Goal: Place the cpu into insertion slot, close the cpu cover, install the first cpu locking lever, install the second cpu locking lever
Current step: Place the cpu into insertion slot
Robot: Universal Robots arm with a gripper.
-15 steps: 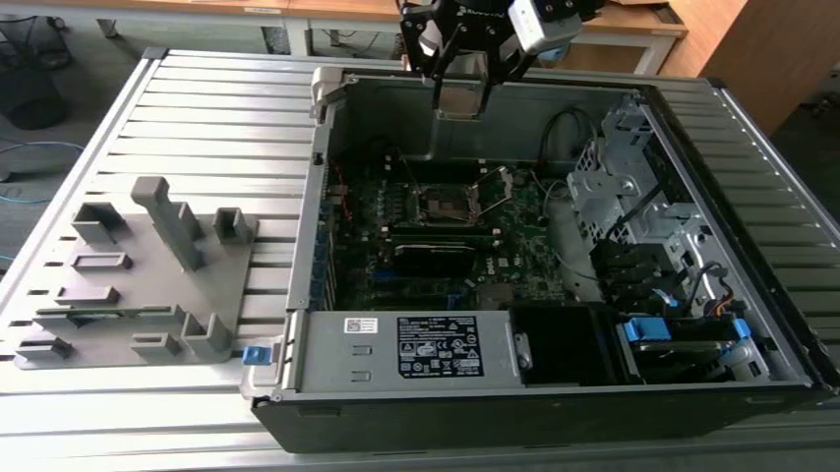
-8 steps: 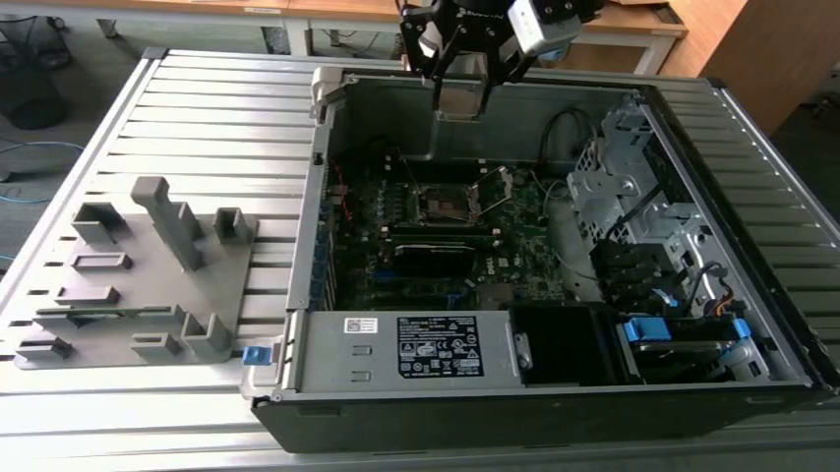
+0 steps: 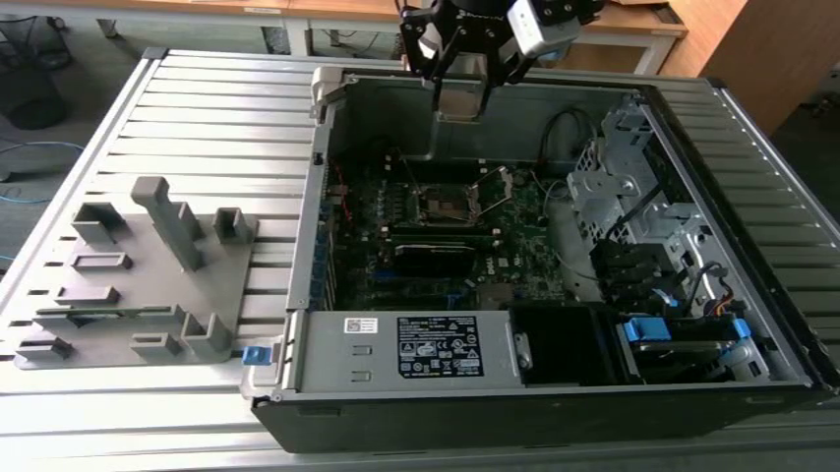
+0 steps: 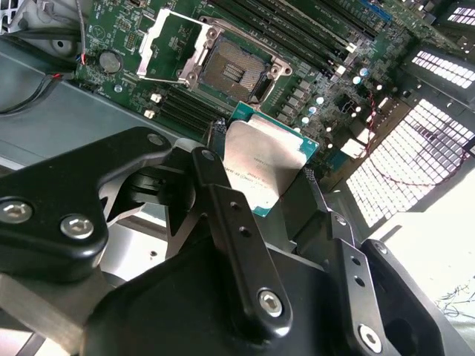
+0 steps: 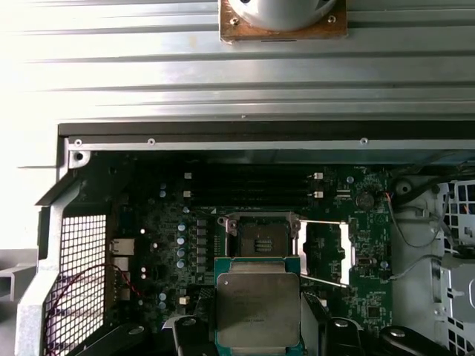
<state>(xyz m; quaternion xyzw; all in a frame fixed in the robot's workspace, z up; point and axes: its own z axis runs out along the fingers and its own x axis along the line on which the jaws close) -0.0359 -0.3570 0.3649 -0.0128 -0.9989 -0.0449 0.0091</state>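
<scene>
A grey slatted metal table (image 3: 197, 108) carries an open computer case (image 3: 525, 408) at the exterior view's right and, just beside it at the left, a grey plate with upright blocks (image 3: 132, 285).

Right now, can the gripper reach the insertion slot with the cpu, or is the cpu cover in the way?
Probably yes. The cpu cover lies swung open beside the insertion slot, whose dark centre is bare. Nothing seems to stand between it and the cpu in the gripper.

A lab or workshop: opened computer case (image 3: 525, 413) on slatted metal bench (image 3: 197, 108), desks (image 3: 617, 31) behind.
</scene>
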